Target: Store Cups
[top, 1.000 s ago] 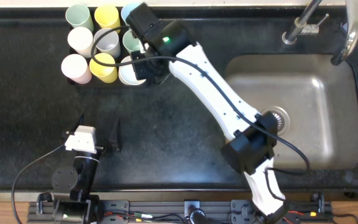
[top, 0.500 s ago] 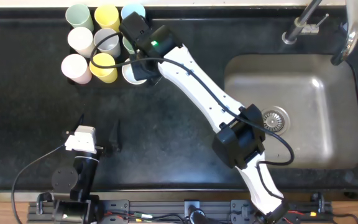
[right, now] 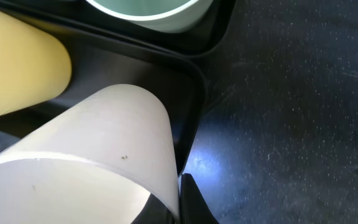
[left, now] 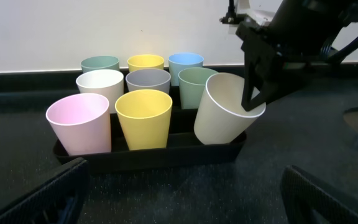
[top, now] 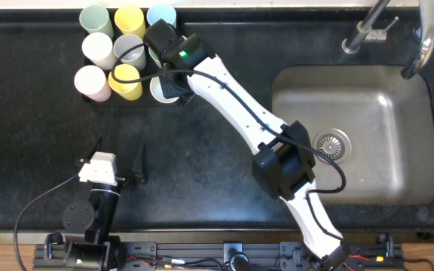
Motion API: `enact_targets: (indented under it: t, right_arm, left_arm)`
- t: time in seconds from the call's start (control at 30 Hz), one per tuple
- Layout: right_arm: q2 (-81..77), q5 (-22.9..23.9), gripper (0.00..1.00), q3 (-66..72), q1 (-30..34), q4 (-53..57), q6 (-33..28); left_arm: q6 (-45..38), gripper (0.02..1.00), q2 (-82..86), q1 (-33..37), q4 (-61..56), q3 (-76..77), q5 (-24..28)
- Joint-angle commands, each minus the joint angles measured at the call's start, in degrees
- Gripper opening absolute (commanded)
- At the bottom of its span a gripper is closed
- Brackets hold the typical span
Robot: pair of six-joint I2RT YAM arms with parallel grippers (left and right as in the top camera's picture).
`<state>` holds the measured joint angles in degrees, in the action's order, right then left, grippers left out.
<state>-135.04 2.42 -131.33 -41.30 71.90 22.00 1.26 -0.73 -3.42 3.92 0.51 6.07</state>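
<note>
A black tray (left: 166, 155) (top: 142, 102) at the counter's back left holds several upright cups: pink (left: 79, 121), yellow (left: 144, 117), white (left: 100, 84), grey (left: 148, 79) and green (left: 193, 84), with more behind. My right gripper (left: 252, 102) (top: 169, 81) is shut on the rim of a cream cup (left: 225, 112) (right: 104, 143). That cup hangs tilted over the tray's near right corner, beside the yellow cup (right: 17, 68); whether its base touches the tray is unclear. My left gripper (top: 119, 159) is held open above the counter in front of the tray, apart from it.
A steel sink (top: 277, 90) with a faucet (top: 368, 28) takes up the right side. The right arm (top: 239, 113) stretches diagonally across the middle of the dark counter (top: 202, 188). A wall runs right behind the tray.
The right arm has swung left and lower with the cream cup, bringing it down towards the tray's near right corner. The left arm has not moved.
</note>
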Motion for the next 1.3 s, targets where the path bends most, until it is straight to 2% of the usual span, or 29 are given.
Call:
enact_targets:
  t: [0.03, 0.2, 0.53, 0.73, 1.0, 1.17, 1.3]
  right_arm:
    - [-2.14, 2.16, 0.042, -2.01, -0.15, -0.70, 0.31]
    - [-3.30, 2.14, 0.069, -2.01, -0.13, -0.61, 0.31]
    - [-2.34, 2.10, 0.424, -2.58, 0.13, -1.44, -0.26]
    - [5.68, 2.12, 0.592, -3.96, 1.55, -1.75, -1.29]
    - [20.28, 2.10, 0.787, -3.41, 8.41, 2.82, -7.43]
    - [29.42, 2.14, 0.998, 6.14, 13.77, 3.02, -11.91]
    - [42.56, 2.14, 0.998, 24.74, 16.48, -5.11, -14.82]
  left_arm:
    - [-1.05, 1.000, 0.57, -0.46, 0.28, -0.07, 0.98]
    - [-1.05, 1.000, 0.57, -0.46, 0.26, -0.07, 0.98]
    - [-1.05, 1.000, 0.57, -0.46, 0.28, -0.07, 0.98]
    - [-1.05, 0.998, 0.57, -0.46, 0.28, -0.07, 0.98]
    - [-1.05, 0.998, 0.57, -0.46, 0.26, -0.07, 0.96]
    - [-1.05, 0.998, 0.57, -0.46, 0.28, -0.07, 0.98]
    - [-1.05, 0.998, 0.57, -0.46, 0.26, -0.07, 0.98]
